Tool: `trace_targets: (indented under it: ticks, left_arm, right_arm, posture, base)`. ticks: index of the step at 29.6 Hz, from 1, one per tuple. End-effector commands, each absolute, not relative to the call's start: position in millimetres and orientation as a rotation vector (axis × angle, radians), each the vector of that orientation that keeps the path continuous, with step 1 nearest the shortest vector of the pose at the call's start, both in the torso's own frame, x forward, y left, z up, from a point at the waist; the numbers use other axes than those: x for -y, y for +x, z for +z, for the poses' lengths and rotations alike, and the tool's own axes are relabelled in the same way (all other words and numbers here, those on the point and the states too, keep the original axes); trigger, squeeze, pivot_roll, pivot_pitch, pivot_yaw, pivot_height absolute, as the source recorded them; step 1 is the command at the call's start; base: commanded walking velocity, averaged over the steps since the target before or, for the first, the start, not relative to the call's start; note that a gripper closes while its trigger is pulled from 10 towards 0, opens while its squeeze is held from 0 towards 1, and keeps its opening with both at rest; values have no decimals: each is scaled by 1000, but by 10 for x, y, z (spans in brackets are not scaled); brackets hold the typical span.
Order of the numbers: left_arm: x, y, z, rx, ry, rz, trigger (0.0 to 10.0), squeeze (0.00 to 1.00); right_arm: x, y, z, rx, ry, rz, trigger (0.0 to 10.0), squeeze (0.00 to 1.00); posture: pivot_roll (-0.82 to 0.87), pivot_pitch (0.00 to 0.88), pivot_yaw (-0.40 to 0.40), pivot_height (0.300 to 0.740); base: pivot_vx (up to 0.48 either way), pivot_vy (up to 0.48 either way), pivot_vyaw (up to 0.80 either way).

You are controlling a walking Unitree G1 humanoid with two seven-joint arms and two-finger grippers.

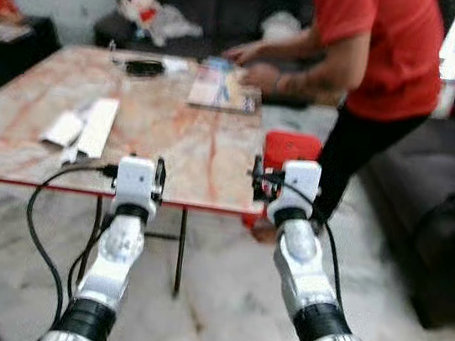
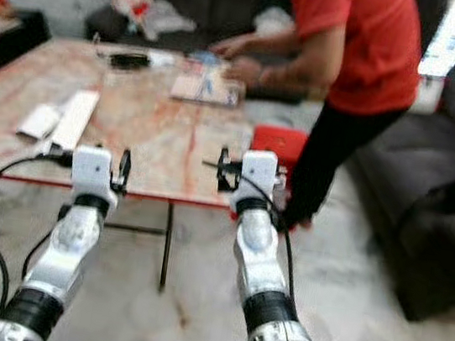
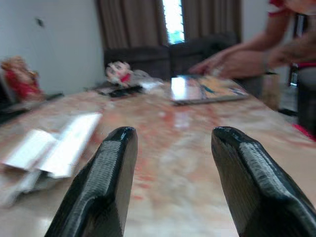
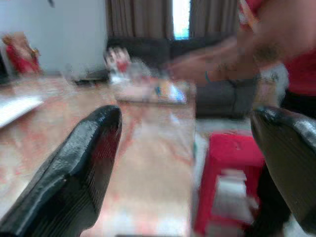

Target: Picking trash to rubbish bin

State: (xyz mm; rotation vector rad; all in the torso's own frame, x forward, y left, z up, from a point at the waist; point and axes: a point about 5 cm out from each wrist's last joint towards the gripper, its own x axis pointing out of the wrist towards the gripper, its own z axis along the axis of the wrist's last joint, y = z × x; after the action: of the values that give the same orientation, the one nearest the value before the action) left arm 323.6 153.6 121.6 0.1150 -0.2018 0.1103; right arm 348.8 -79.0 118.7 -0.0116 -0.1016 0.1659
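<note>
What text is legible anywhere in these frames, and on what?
None is legible.
Book on the table: colourful cover, print too blurred to read.
White packets: no readable marking.
Dark item at the far edge: no label can be made out.
Red stool: something white shows inside it in the right wrist view, too blurred to read.
Person's red shirt: no print shows.

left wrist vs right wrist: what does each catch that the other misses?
Left wrist: the open left pincer over the table, with white paper trash close by. Right wrist: the open right pincer at the table's edge, with a red stool beside it. Both: the flat book, the plush toy, the sofa and the person's hands.
</note>
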Motion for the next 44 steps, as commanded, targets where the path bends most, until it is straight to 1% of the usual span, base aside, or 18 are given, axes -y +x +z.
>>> trace_targets:
  ticks: [1,24,44]
  left_arm:
    - [-1513,3233,1209,193,110,108,10000,0]
    - [-1510,3226,1210,184,83,112,10000,0]
    - [-1528,3225,1201,173,89,117,10000,0]
  right_arm:
    - [806,3502,1211,105,-9,165,10000,0]
    - [784,3491,1195,97,-3,185,10000,0]
    - [731,3469,1205,111,-8,217,10000,0]
  posture:
    - [-17,0,-1,740]
    - [-19,0,-5,740]
    - [-22,0,-1,740]
  base:
    - [0,0,0]
    - [0,0,0]
    - [0,351,0]
